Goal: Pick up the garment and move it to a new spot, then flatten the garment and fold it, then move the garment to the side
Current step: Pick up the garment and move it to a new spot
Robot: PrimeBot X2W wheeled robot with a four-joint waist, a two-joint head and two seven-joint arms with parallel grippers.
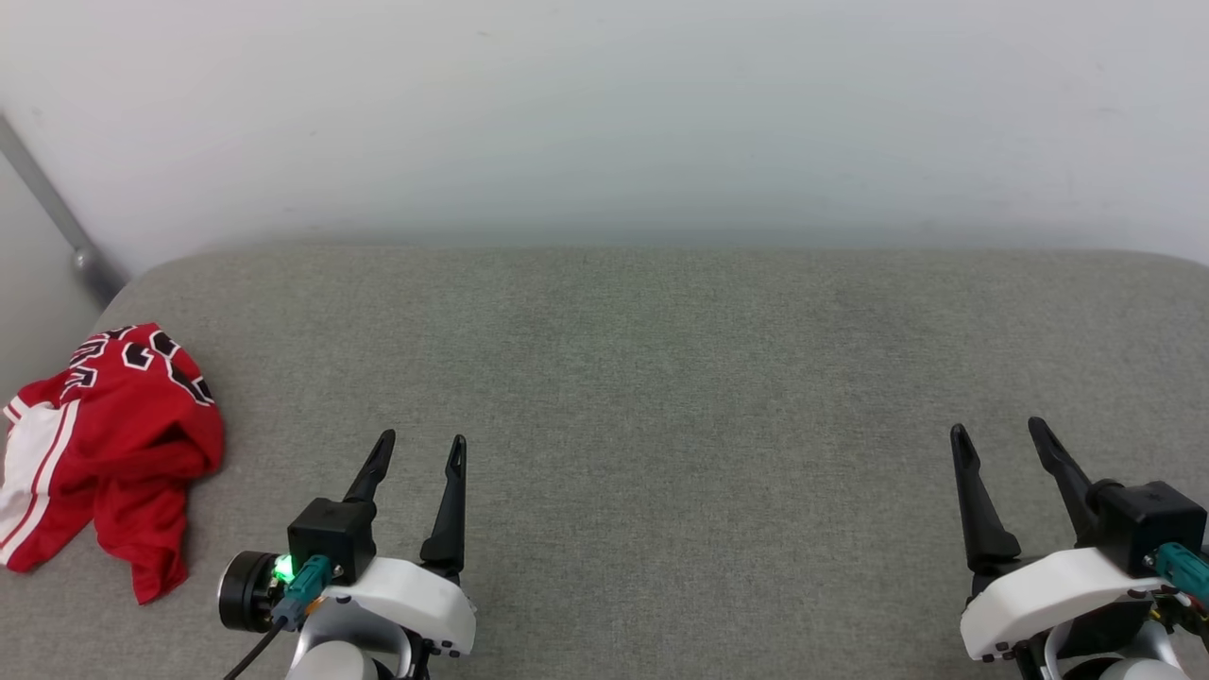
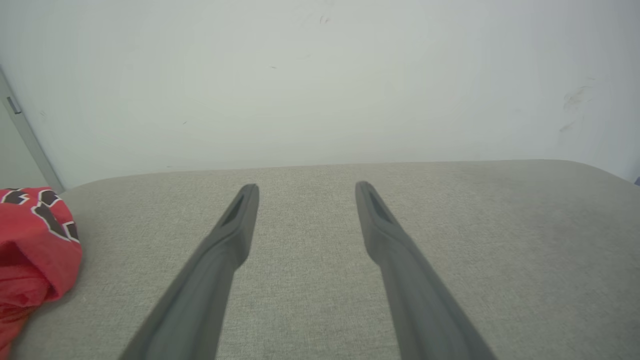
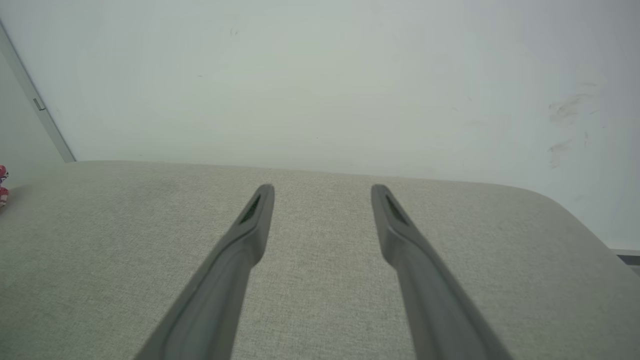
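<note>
The garment (image 1: 113, 444), red with white sleeve and black white-outlined lettering, lies crumpled in a heap at the far left edge of the grey fabric surface (image 1: 661, 378). In the left wrist view the garment (image 2: 35, 250) bunches at the left edge; a sliver of the garment (image 3: 3, 185) peeks in at the far left of the right wrist view. My left gripper (image 1: 422, 442) hovers open just right of the heap, nothing between its fingers. My right gripper (image 1: 999, 432) stands open at the lower right, far from the garment. Both grippers (image 2: 306, 187) (image 3: 322, 189) point toward the wall.
A pale wall (image 1: 604, 113) rises directly behind the surface's far edge. A grey metal bar (image 1: 57, 217) slants down at the back left corner. The surface's right corner rounds off, as the right wrist view shows at the edge (image 3: 575, 210).
</note>
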